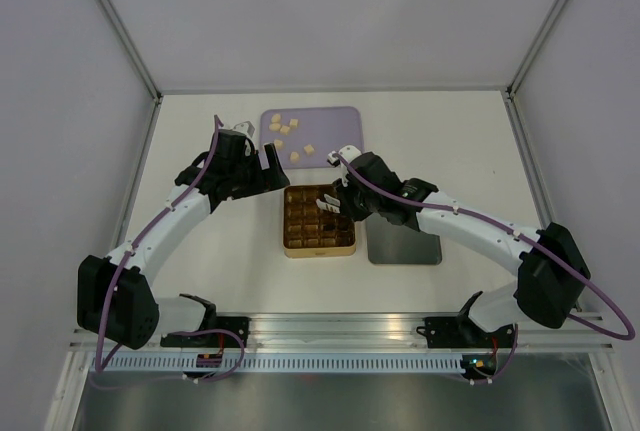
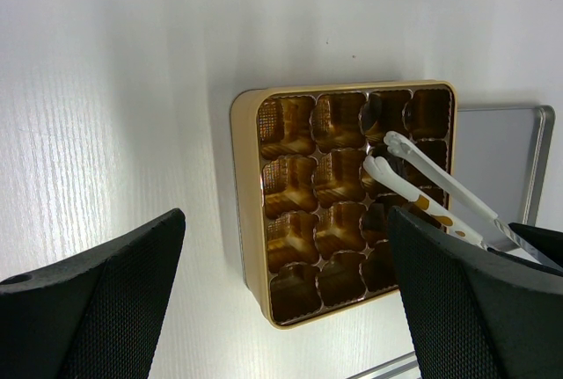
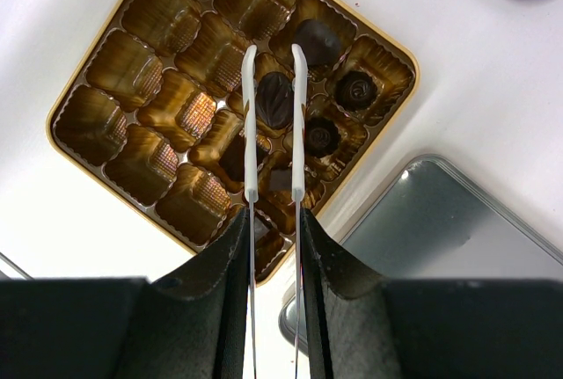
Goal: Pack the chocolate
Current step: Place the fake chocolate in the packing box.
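The gold gridded tin (image 1: 290,241) sits mid-table. In the right wrist view several dark chocolate lumps (image 3: 356,89) lie in cells near one corner of the tin (image 3: 97,146). My right gripper (image 3: 273,216) is shut on the metal tweezers (image 3: 250,133), whose white tips straddle one dark lump (image 3: 274,98) over the tin; I cannot tell whether it is pinched or resting. Cream chocolate cubes (image 1: 290,136) lie on the lavender tray (image 1: 340,126). My left gripper (image 2: 286,221) is open and empty off the tin's back-left corner, with the tweezers (image 2: 422,177) in its view.
A grey metal lid (image 1: 405,246) lies flat just right of the tin; it also shows in the right wrist view (image 3: 440,238) and the left wrist view (image 2: 501,159). White walls enclose the table on three sides.
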Robot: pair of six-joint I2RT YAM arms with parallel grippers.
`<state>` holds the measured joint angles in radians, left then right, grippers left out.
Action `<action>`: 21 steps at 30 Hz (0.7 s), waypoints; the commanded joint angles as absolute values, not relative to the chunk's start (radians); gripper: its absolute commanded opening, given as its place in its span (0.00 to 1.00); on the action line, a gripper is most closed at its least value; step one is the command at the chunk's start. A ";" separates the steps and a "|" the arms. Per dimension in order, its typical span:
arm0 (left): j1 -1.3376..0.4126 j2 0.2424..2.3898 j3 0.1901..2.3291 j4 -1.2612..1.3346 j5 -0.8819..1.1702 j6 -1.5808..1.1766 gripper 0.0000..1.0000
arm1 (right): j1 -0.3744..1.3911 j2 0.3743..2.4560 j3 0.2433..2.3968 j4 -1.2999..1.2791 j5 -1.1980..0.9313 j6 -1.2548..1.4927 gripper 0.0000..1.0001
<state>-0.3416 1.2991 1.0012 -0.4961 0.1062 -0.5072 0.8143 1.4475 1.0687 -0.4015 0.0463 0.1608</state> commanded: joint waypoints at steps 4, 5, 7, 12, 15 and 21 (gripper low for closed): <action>-0.336 1.278 1.003 -0.489 0.109 -0.500 1.00 | 0.818 1.453 1.069 -0.360 0.061 0.172 0.32; -0.337 1.279 1.002 -0.488 0.109 -0.500 1.00 | 0.816 1.453 1.069 -0.360 0.064 0.173 0.32; -0.337 1.278 1.003 -0.488 0.109 -0.500 1.00 | 0.818 1.453 1.069 -0.356 0.064 0.175 0.31; -0.337 1.278 1.000 -0.489 0.110 -0.500 1.00 | 0.818 1.448 1.058 -0.356 0.061 0.170 0.31; -0.336 1.281 1.003 -0.489 0.112 -0.500 1.00 | 0.816 1.447 1.054 -0.356 0.066 0.170 0.32; -0.337 1.284 1.003 -0.486 0.114 -0.500 1.00 | 0.818 1.434 1.065 -0.339 0.072 0.172 0.31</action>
<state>-0.3416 1.2991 1.0012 -0.4961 0.1062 -0.5072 0.8143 1.4525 1.0603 -0.3927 0.0502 0.1638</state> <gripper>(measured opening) 0.993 0.320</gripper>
